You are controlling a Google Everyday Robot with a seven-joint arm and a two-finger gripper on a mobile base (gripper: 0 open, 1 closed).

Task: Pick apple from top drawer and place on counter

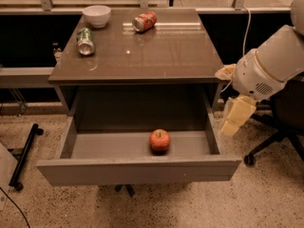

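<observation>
The apple, small, red-orange and stemmed, lies inside the open top drawer, near its front panel and a little right of the middle. The glossy grey-brown counter tops the cabinet above it. My gripper hangs pointing down from the white arm just outside the drawer's right wall, to the right of the apple and above it. It is empty and touches nothing.
On the counter's back part stand a white bowl, a green can lying on its side and a red-orange soda can on its side. An office chair stands to the right of the cabinet. A black wheeled stand is on the floor at left.
</observation>
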